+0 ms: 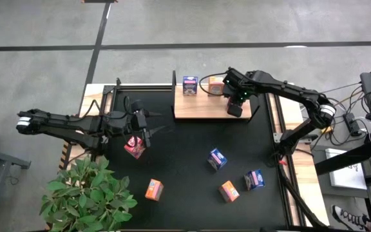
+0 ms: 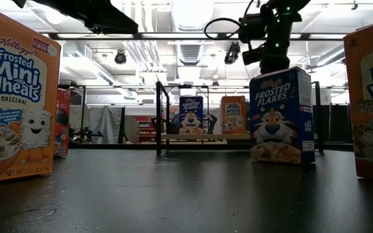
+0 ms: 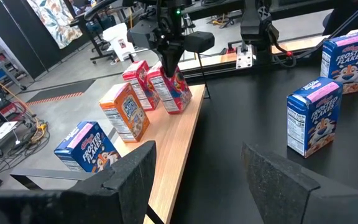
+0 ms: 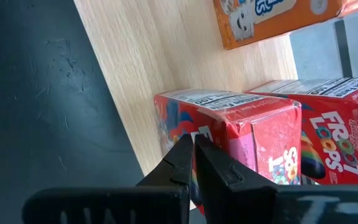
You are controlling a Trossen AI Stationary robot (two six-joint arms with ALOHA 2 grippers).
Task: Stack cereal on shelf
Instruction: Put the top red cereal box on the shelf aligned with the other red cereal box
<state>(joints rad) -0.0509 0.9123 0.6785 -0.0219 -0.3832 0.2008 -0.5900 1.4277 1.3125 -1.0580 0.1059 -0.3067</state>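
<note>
The light wood shelf stands at the far middle of the black mat. On it stand a blue box, an orange box and two red-pink boxes, side by side. My right gripper is down on the nearer red-pink box, which leans a little, and its fingers are closed together. My left gripper is open and empty over the mat's left part, beside a third red-pink box that lies on the mat. My right gripper comes at the nearer red-pink box from above, pointing down. Its shut fingertips meet the box's upper edge at a corner. I cannot tell whether they pinch a flap or only press on it. The box's bottom rests on the shelf board.
Two blue boxes and two orange boxes stand loose on the near half of the mat. A potted plant overhangs the near left corner. Thin black posts rise at the shelf's ends.
</note>
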